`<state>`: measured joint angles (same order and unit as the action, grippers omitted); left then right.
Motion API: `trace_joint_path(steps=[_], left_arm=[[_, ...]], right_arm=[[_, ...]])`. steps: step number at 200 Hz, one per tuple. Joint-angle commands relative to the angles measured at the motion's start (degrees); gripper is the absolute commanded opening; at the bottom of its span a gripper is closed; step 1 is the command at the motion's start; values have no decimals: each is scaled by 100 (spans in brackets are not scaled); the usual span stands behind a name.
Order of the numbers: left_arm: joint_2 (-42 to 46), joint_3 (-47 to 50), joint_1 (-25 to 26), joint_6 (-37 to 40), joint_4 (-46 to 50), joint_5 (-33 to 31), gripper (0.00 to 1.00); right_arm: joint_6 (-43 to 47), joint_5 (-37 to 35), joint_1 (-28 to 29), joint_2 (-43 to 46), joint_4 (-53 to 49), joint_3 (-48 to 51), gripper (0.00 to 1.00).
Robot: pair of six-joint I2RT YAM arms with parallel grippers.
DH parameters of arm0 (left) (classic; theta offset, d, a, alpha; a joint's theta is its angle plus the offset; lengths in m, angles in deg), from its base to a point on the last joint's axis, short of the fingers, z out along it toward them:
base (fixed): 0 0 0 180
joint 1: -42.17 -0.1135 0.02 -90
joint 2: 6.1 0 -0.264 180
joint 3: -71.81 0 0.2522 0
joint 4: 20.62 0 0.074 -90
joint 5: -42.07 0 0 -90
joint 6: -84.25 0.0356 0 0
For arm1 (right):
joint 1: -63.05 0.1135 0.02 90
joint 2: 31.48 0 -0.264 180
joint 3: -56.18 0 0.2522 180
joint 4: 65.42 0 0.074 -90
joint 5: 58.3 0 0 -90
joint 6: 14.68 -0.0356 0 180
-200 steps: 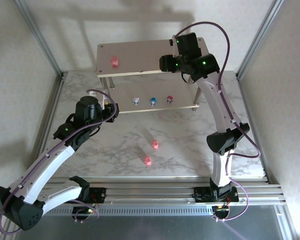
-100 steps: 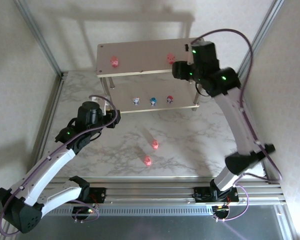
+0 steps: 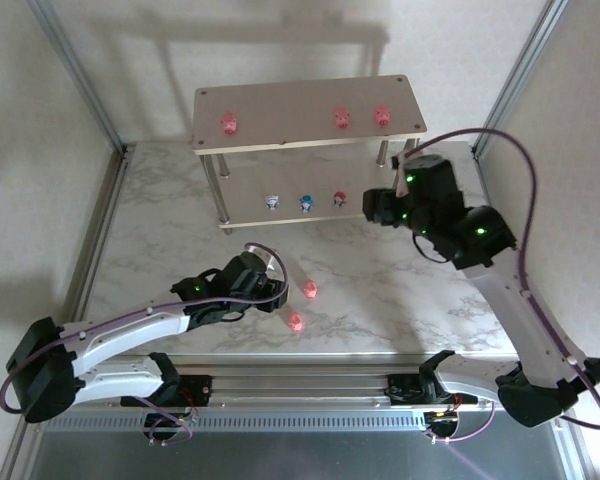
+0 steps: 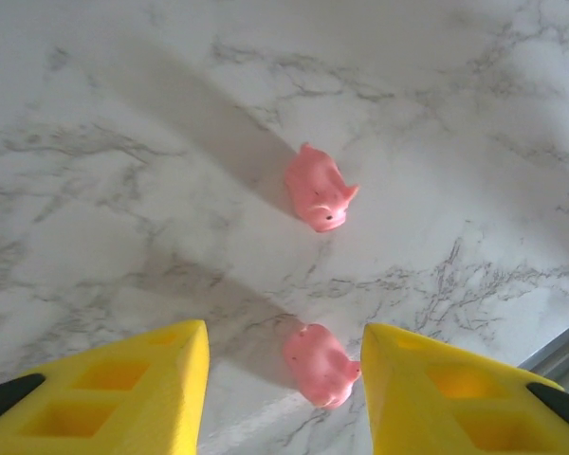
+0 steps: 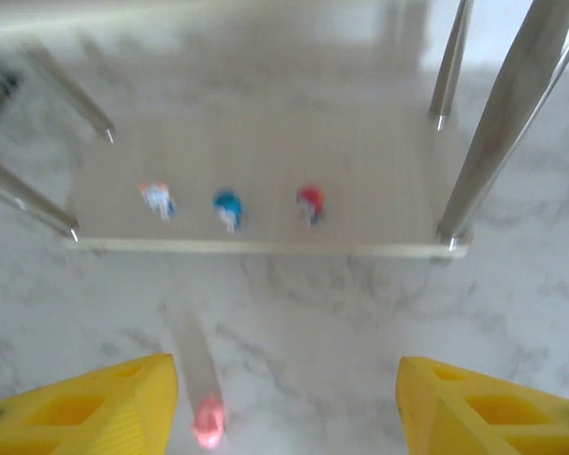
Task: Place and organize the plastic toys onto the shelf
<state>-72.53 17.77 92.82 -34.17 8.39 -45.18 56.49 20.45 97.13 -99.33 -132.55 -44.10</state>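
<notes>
pink toys [image 3: 309, 290] lie on table [image 3: 160, 230]: far one [image 4: 318, 190] faces near, long axis near-far; near one [image 4: 321, 365] lies beyond and below left gripper's [image 4: 284, 346] parted jaws. right gripper [image 5: 284, 374] gapes empty. six toys [image 3: 341, 117] on shelf [image 3: 280, 105].

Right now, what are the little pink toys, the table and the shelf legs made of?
The pink toys look like smooth moulded plastic, maybe rubbery: soft sheen, rounded edges. The table looks like white marble with grey veins, though it could be a printed sheet. The shelf legs look like polished metal: they shine silver.
</notes>
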Motion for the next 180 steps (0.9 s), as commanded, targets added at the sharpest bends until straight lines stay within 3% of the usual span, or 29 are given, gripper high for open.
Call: trace_joint_path(steps=[1, 58, 180], left_arm=[[-316, 60, 234, -405, -380, -202, 47], [-1607, -553, 655, -419, -503, -552, 47], [-3391, -1716, 414, -151, -485, -678, 51]], right_arm=[[-422, 376, 162, 159, 197, 487, 63], [-490, 231, 317, 229, 133, 1097, 65], [-233, 199, 261, 563, 165, 1354, 69]])
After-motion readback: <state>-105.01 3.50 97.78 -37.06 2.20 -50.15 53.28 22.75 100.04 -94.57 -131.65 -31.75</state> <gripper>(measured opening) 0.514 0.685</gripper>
